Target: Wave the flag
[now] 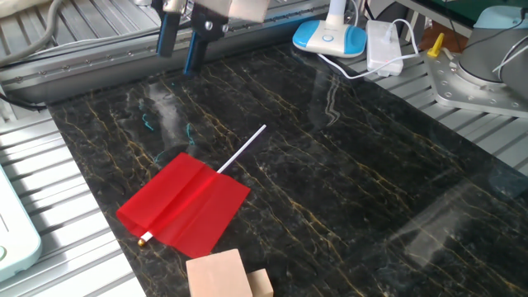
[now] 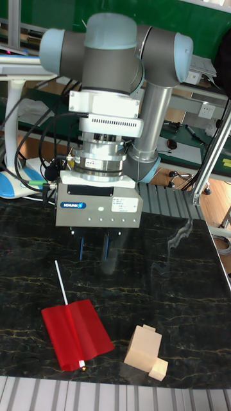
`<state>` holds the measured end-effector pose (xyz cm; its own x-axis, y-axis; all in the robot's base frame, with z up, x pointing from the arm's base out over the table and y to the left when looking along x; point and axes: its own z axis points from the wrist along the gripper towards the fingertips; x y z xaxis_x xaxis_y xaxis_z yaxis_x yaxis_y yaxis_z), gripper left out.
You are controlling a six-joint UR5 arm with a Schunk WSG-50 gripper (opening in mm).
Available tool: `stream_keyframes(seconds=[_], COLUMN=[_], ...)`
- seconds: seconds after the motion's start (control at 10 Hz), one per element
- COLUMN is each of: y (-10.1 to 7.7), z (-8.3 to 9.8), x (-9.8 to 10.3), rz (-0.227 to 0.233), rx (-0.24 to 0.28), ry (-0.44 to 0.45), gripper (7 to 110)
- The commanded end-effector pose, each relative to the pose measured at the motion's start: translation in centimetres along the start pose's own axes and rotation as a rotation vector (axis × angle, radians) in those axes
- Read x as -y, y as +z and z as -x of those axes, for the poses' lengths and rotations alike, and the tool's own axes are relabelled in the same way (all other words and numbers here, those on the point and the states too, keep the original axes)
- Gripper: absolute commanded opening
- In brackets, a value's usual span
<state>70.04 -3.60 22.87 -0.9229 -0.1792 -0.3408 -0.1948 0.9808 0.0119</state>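
**A:** How many things are on the tabletop (image 1: 346, 181), counted?

**B:** One flag (image 1: 183, 204) and three pale wooden blocks: a larger block (image 1: 218, 275) with two smaller blocks (image 1: 261, 283) touching it. In the tall fixed view they show as the larger one (image 2: 142, 347) and the two small ones (image 2: 158, 368). One pincer (image 1: 181, 45) hangs over the dark veined surface.

**A:** What state is the pincer in?

**B:** Its two blue fingers (image 1: 195, 51) stand apart with a clear gap and nothing between them. The tall fixed view shows the same: the pincer (image 2: 94, 249) is spread, empty, and above the tabletop (image 2: 179, 302).

**A:** And the flag, relative to the pincer?

**B:** It lies flat on the tabletop below the pincer and apart from it, not touching. The red sheet is spread with a crease down its middle, and the white stick (image 1: 242, 149) runs along that crease, its bare end pointing back up toward the pincer's side. In the tall view the flag (image 2: 76, 333) sits below and to the left of the fingers.

**A:** Anything in between?

**B:** Nothing lies between pincer and flag. The blocks sit just past the sheet's far corner, on the side away from the pincer. Off the tabletop, well to the pincer's side, stand one blue-and-white lamp base (image 1: 328, 37) and one white adapter (image 1: 383, 43) with a cable.
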Motion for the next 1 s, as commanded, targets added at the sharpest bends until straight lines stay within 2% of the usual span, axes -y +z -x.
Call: stream_keyframes(seconds=[0.0, 0.2, 0.3, 0.4, 0.6, 0.8, 0.9], y=[-1.3, -1.4, -1.5, -1.6, -2.1, -2.3, -2.4], z=[-1.4, -2.0, -2.4, -2.4, -1.9, -2.5, -2.5], x=[-0.1, 0.3, 0.7, 0.8, 0.3, 1.3, 1.2], rz=[-0.006, -0.028, -0.050, -0.062, -0.055, -0.099, -0.101], rx=[-0.077, -0.101, -0.120, -0.125, -0.115, -0.137, -0.142], ry=[-0.007, 0.058, 0.093, 0.123, 0.193, 0.193, 0.193], gripper=[44, 44, 7, 7, 7, 7, 7])
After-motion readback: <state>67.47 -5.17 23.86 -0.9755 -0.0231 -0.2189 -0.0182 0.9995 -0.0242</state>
